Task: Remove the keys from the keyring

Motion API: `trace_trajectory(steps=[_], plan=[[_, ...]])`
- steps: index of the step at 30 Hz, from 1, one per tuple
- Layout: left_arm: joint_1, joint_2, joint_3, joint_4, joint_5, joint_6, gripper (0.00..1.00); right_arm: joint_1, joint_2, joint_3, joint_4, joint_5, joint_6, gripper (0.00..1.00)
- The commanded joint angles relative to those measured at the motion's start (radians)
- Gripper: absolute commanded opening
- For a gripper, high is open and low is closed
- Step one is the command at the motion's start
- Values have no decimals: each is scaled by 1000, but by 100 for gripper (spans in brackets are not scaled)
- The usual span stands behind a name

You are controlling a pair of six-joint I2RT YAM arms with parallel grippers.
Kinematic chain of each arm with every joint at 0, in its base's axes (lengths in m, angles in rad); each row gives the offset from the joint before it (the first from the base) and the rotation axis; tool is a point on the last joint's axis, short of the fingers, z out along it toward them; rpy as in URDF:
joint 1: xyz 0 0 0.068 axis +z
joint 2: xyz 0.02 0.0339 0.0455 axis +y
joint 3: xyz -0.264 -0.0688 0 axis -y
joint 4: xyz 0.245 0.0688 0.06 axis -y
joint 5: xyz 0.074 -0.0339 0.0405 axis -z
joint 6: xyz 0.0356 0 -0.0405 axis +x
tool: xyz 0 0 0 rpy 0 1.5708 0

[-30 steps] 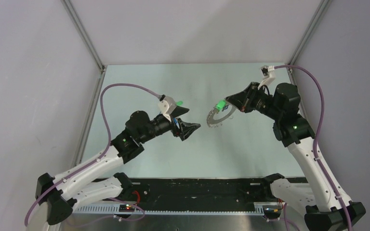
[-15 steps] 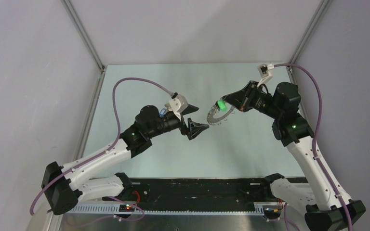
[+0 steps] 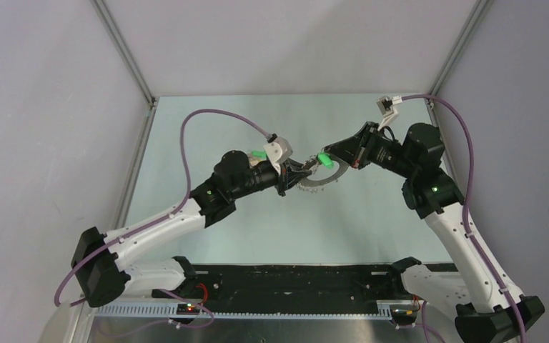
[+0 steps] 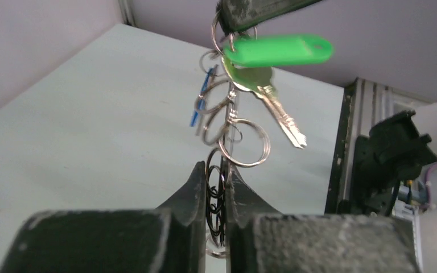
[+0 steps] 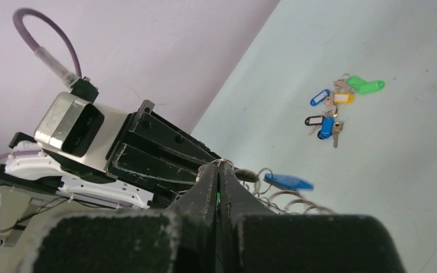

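Left hand (image 3: 300,174), right hand (image 3: 327,155), both pinching keyring (image 3: 317,184)

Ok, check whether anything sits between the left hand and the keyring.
Nothing visible does. The left hand grips the keyring at its lower rings, with no gap to cross. The right hand pinches its top, just above the green tag.

Quick tally: one keyring (image 3: 319,179), one green tag (image 4: 279,49) and one blue tag (image 5: 288,181) on it, keys (image 4: 273,105) too bunched to count. Loose heap (image 5: 336,111) on the counter (image 5: 404,170): seven tags, three blue.
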Motion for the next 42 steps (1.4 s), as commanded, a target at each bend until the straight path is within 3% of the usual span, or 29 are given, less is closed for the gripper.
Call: trace_trajectory(steps=[1,5,7,11,15,19,22,26,35,42], plan=[[-6,24,54,30,33,29,2,17,-61,10,1,-35,-35,3],[-5,-23,24,26,69,59,0,18,-109,10,-132,-36,-145,53],[-5,-70,-10,23,65,80,0,18,-137,8,-200,-2,-222,67],[-4,-178,-79,-3,116,76,0,18,-216,-50,-224,96,-339,79],[-6,-299,-142,-59,179,140,0,26,-340,-207,-45,-6,-480,88],[-7,-407,-168,-149,225,241,0,54,-409,-300,92,-104,-596,85],[-8,-454,-180,-189,267,284,0,77,-391,-306,148,-169,-635,72],[-9,-454,-156,-248,280,316,0,135,-356,-306,187,-254,-674,62],[-18,-423,-114,-317,259,339,0,360,-314,-303,205,-119,-829,55],[-18,-430,-113,-317,250,341,0,460,-248,-275,91,19,-923,47]])
